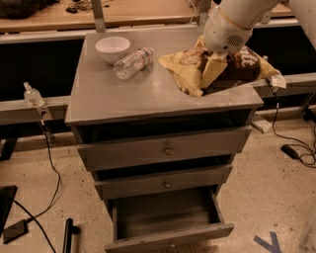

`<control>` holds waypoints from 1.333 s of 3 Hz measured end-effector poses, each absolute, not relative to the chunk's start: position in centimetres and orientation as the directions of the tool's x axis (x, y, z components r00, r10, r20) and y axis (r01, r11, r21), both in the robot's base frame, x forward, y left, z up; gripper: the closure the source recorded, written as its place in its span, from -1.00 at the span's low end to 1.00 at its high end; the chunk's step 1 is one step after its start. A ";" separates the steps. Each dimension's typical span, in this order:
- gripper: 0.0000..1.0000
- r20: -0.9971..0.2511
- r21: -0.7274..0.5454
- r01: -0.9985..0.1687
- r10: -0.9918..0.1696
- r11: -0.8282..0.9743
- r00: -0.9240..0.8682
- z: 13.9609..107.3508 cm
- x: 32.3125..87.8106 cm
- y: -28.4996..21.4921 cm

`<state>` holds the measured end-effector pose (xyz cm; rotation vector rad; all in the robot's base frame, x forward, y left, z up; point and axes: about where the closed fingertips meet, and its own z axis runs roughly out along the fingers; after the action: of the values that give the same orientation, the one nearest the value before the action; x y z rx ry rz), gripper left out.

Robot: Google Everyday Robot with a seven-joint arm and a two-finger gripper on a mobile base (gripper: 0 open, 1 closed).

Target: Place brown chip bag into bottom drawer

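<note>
Holding the brown chip bag [243, 64] clamped in the claw [210, 62] at the worktop [123, 101] corner, water bottle [131, 63] and white bowl [112, 49] side by side, bottom drawer [170, 239] open, unobstructed below.

Cabinet [148, 101]: bowl [112, 49], bottle [132, 63], bag [193, 75] in jaws

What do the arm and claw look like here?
The arm is a smooth off-white rounded shell, ending in a bulbous wrist housing with a thin seam ring and a small dotted grille. No cables or markings visible. The claw sits below it, at the crinkled brown foil chip bag, mostly hidden.
</note>
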<state>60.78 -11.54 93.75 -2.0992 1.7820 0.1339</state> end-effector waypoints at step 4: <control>1.00 -0.386 -0.210 -0.975 -0.910 -0.071 0.149 84.6 48.2 -10.1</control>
<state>48.18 -10.06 84.60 -2.0213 1.7988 0.2122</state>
